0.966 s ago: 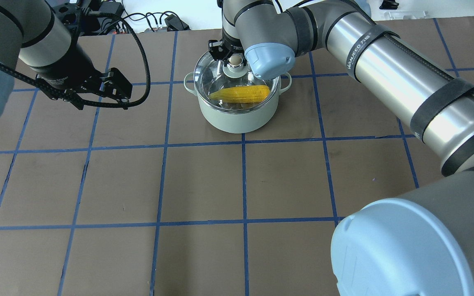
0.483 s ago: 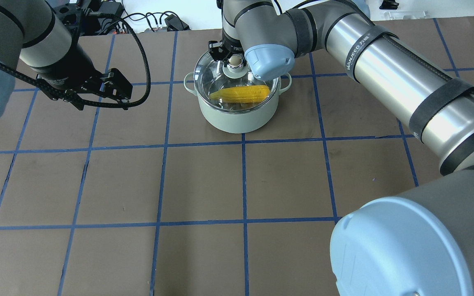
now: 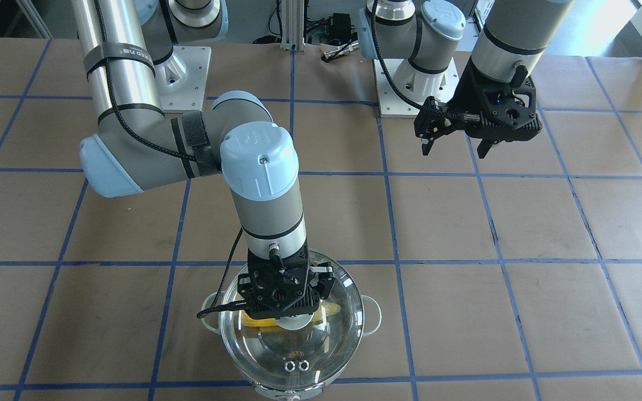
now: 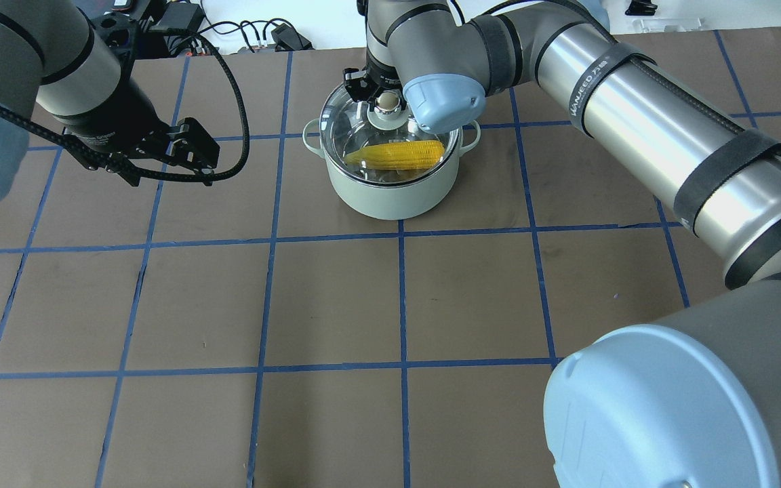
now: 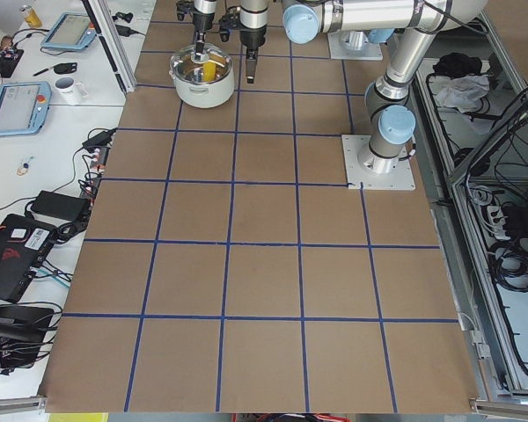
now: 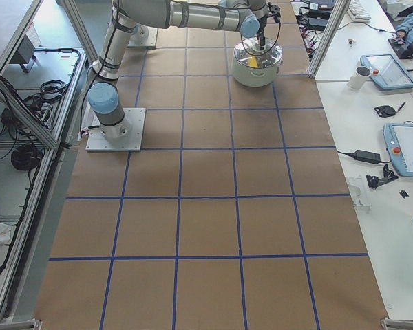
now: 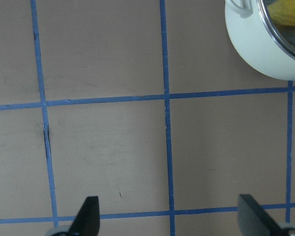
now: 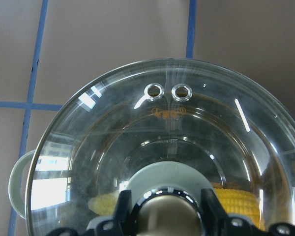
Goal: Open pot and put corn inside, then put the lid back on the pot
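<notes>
The pale mint-green pot (image 4: 390,196) stands at the table's far middle. The clear glass lid (image 4: 356,132) sits on its rim. The yellow corn (image 4: 397,154) lies inside the pot under the lid and also shows in the right wrist view (image 8: 236,201). My right gripper (image 4: 386,102) is straight above the pot, and its fingers are closed against both sides of the lid's beige knob (image 8: 167,211). My left gripper (image 4: 197,152) hangs open and empty over the bare table to the pot's left. Its two fingertips stand wide apart in the left wrist view (image 7: 169,216).
Brown table surface with blue tape grid lines (image 4: 401,305). Cables and plugs (image 4: 255,34) lie beyond the far edge behind the pot. My right arm's long silver link (image 4: 634,115) stretches from the near right to the pot.
My left arm has stayed almost still. My right gripper, the lid and the corn have stayed in place.
</notes>
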Tool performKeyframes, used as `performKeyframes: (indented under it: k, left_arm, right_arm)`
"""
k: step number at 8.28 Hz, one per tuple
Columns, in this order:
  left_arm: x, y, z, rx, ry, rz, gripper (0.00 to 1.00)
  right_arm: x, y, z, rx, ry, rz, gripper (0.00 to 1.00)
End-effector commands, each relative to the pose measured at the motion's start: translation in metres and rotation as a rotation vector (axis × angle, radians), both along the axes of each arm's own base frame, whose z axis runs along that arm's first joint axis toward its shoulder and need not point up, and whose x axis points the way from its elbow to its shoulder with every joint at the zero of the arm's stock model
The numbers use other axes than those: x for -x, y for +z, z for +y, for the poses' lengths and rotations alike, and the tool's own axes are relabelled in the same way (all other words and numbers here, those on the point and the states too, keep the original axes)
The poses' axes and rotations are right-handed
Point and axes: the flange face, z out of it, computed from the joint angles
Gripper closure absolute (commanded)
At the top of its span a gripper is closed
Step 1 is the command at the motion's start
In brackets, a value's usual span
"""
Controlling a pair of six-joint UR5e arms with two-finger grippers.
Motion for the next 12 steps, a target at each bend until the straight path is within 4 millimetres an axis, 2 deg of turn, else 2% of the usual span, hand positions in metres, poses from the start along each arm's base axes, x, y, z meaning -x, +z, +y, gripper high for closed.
performKeyframes:
  k: [1, 4, 8, 12]
  left_arm:
    - [0.0, -0.0008, 0.0, 0.0, 0.0, 0.002, 0.0]
    - [0.0, -0.0008, 0.0, 0.0, 0.0, 0.002, 0.0]
    - [0.0, -0.0008, 0.0, 0.0, 0.0, 0.002, 0.0]
    - [-0.0001, -0.0018, -0.0024, 0.006, 0.013, 0.003, 0.0]
  right_arm:
    - [0.0015, 0.0049, 0.0006, 0.005, 0.008, 0.003, 0.59]
    - [0.0058, 0.0077, -0.0002, 0.008, -0.004, 0.01, 0.58]
    - [0.0061, -0.0005, 0.0022, -0.039, -0.016, 0.017, 0.57]
    - [0.0038, 0.0041, 0.0016, -0.037, -0.046, -0.004, 0.57]
